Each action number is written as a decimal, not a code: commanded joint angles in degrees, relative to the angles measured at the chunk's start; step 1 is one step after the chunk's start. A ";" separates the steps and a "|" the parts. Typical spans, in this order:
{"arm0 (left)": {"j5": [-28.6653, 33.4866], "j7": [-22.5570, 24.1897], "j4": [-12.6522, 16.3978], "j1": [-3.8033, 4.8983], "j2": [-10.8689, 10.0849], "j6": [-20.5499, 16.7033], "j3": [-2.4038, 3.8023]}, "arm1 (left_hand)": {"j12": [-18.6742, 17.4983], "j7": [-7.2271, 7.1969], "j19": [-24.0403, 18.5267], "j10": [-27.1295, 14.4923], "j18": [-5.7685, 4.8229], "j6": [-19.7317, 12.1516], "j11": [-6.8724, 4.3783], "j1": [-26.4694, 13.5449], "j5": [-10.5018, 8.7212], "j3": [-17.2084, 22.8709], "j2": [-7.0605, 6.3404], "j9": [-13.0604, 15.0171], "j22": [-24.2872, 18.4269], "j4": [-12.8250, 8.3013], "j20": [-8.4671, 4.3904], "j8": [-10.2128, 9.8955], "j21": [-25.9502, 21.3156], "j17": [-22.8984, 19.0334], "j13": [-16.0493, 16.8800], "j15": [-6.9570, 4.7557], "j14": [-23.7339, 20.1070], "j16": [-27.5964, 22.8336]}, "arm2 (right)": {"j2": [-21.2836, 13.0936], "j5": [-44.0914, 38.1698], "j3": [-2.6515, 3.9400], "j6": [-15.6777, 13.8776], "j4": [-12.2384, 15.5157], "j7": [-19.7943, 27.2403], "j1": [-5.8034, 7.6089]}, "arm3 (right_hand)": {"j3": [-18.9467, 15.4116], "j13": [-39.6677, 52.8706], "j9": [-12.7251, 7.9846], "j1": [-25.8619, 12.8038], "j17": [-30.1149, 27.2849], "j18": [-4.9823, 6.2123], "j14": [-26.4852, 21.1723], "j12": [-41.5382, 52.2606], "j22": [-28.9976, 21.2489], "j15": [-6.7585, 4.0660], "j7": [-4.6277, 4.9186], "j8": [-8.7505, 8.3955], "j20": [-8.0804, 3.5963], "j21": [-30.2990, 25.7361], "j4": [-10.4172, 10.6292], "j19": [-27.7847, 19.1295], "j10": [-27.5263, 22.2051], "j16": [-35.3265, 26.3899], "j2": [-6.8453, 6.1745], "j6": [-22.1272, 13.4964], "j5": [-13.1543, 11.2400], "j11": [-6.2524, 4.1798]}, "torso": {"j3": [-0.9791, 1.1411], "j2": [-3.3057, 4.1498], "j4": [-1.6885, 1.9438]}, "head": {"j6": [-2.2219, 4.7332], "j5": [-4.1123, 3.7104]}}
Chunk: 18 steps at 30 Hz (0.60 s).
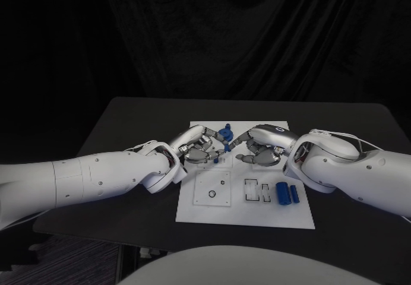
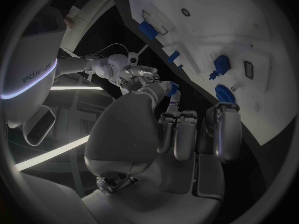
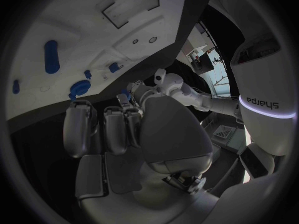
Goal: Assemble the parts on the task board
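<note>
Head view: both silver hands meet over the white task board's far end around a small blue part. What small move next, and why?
Probably lower the small blue part toward the white task board. The left hand and right hand meet at it above the board. Which hand grips it, I cannot tell.

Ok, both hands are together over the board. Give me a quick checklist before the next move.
1. Part between the hands: ok, a blue part sits at the fingertips where the left hand and right hand meet.
2. Which hand grips it: cannot tell, the fingers overlap.
3. Board flat on the table: ok.
4. Spare parts: ok, two blue cylinders lie on the board's right side, clear of the hands.
5. Slots by the cylinders free: ok.
6. Part lined up with its seat: cannot tell.
</note>
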 commanded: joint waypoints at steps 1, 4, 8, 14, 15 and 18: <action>-0.30 0.32 0.07 -0.15 0.24 0.59 0.03 | 0.15 -0.20 1.13 6.17 0.32 -0.11 0.07 0.04 -0.18 -0.23 0.68 0.15 11.83 -0.07 -0.07 -0.12 0.20 15.09 15.00 0.09 6.05 0.15 | 0.16 0.00 0.05 0.62 0.24 -0.71 -0.12 | 0.47 4.35 -0.06 -0.24 2.11 0.25 3.23 -0.30 11.25 0.03 -0.06 -0.22 0.04 -0.06 -0.01 1.12 -0.28 0.03 -0.29 -0.36 -0.33 -0.02 | 0.00 0.01 0.00 | -0.01 0.02; -0.30 0.35 0.00 -0.18 0.27 0.41 0.03 | 0.15 -0.20 1.13 6.17 0.32 -0.11 0.07 0.04 -0.18 -0.23 0.68 0.15 11.83 -0.07 -0.07 -0.12 0.20 15.09 15.00 0.09 6.05 0.15 | 0.28 0.00 0.05 0.66 0.32 -0.66 -0.12 | 0.47 4.35 -0.06 -0.24 2.11 0.25 3.23 -0.30 11.25 0.03 -0.06 -0.22 0.04 -0.06 -0.01 1.12 -0.28 0.03 -0.29 -0.36 -0.33 -0.02 | 0.01 0.01 0.01 | -0.01 -0.01; -0.30 0.28 -0.04 -0.20 0.29 0.24 0.03 | 0.15 -0.19 1.16 6.17 0.30 -0.09 0.07 0.17 -0.18 -0.23 0.74 0.15 11.85 -0.13 -0.06 -0.12 0.28 15.09 15.00 0.09 6.05 0.15 | 0.36 0.00 0.05 0.67 0.37 -0.60 -0.12 | 0.47 4.35 -0.06 -0.24 2.11 0.25 3.23 -0.30 11.25 0.03 -0.06 -0.22 0.04 -0.06 -0.01 1.12 -0.28 0.03 -0.29 -0.36 -0.33 -0.02 | 0.01 0.00 0.00 | -0.01 0.01; -0.30 -0.15 -0.10 -0.21 0.31 0.45 0.03 | 0.15 -0.19 1.17 6.17 0.30 -0.10 0.07 0.30 -0.19 -0.23 0.78 0.15 11.86 -0.20 -0.05 -0.13 0.31 15.09 15.00 0.09 6.05 0.15 | 0.39 0.00 0.05 0.66 0.36 -0.58 -0.12 | 0.47 4.35 -0.06 -0.24 2.11 0.25 3.23 -0.30 11.25 0.03 -0.06 -0.22 0.04 -0.06 -0.01 1.12 -0.28 0.03 -0.29 -0.36 -0.33 -0.02 | 0.00 0.00 0.00 | -0.01 0.16; -0.30 -0.21 -0.10 -0.22 0.30 0.49 0.03 | 0.15 -0.19 1.17 6.17 0.30 -0.10 0.07 0.31 -0.19 -0.23 0.78 0.15 11.86 -0.21 -0.05 -0.13 0.31 15.09 15.00 0.09 6.05 0.15 | 0.37 0.00 0.05 0.65 0.35 -0.59 -0.12 | 0.47 4.35 -0.06 -0.24 2.11 0.25 3.23 -0.30 11.25 0.03 -0.06 -0.22 0.04 -0.06 -0.01 1.12 -0.28 0.03 -0.29 -0.36 -0.33 -0.02 | 0.01 0.00 0.00 | -0.01 0.15; -0.30 -0.38 -0.19 -0.22 0.26 0.59 0.03 | 0.15 -0.19 1.17 6.17 0.30 -0.10 0.07 0.41 -0.19 -0.23 0.80 0.15 11.86 -0.27 -0.05 -0.13 0.31 15.09 15.00 0.09 6.05 0.15 | 0.20 0.00 0.05 0.64 0.31 -0.63 -0.12 | 0.47 4.35 -0.06 -0.24 2.11 0.25 3.23 -0.30 11.25 0.03 -0.06 -0.22 0.04 -0.06 -0.01 1.12 -0.28 0.03 -0.29 -0.36 -0.33 -0.02 | -0.01 0.00 0.01 | -0.01 0.21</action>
